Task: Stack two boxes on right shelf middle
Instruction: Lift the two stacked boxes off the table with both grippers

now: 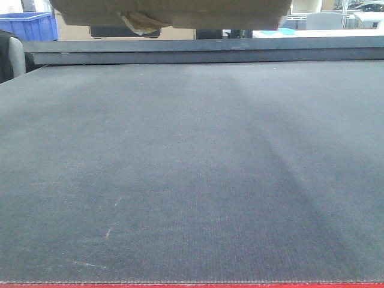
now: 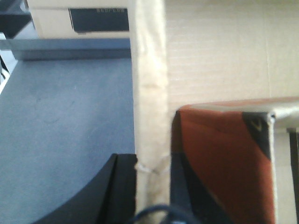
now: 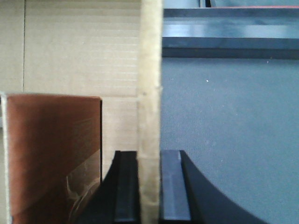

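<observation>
Open cardboard box (image 1: 174,12) hangs above the grey mat (image 1: 192,180), only its underside showing in the front view. Left gripper (image 2: 152,168) and right gripper (image 3: 149,158) each clamp a side wall. A glossy red-brown panel (image 3: 51,154) sits inside.

A cardboard box (image 2: 215,51) fills the right half of the frame, and one pale wall of it runs as an upright strip down the middle. At bottom centre the left gripper (image 2: 150,161) clamps that wall, with a black finger (image 2: 122,186) on either side. A glossy red-brown panel sits inside the box at lower right. A grey mat (image 2: 65,121) spreads across the left. At upper left are a grey ledge (image 2: 70,49) and a labelled carton (image 2: 51,21).
</observation>
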Available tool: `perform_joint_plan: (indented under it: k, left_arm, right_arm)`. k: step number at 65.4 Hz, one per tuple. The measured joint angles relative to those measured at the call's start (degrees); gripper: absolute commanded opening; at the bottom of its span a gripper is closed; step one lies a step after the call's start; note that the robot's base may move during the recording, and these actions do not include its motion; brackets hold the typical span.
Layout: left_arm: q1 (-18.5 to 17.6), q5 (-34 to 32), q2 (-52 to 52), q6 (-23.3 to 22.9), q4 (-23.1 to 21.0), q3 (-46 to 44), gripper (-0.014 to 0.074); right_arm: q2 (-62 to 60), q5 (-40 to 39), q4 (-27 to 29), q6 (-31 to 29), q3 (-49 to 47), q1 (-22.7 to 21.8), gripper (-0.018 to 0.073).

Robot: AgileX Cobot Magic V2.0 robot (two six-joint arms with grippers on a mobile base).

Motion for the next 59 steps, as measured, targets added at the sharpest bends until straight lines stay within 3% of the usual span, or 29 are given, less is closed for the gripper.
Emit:
perform_joint_plan:
  k: [29,59]
  left_arm:
    - [2.1,-1.6,0.0,-2.6,-0.5,-0.1,-0.0111]
    - [2.2,-2.3,-0.1,-0.6,0.7,-0.2,-0.0111]
  right_arm:
    - [0.0,-2.4,0.2,0.1,0.0,0.0,-0.0151]
    - [0.1,-4.9,0.1,0.1,0.0,0.0,-0.0151]
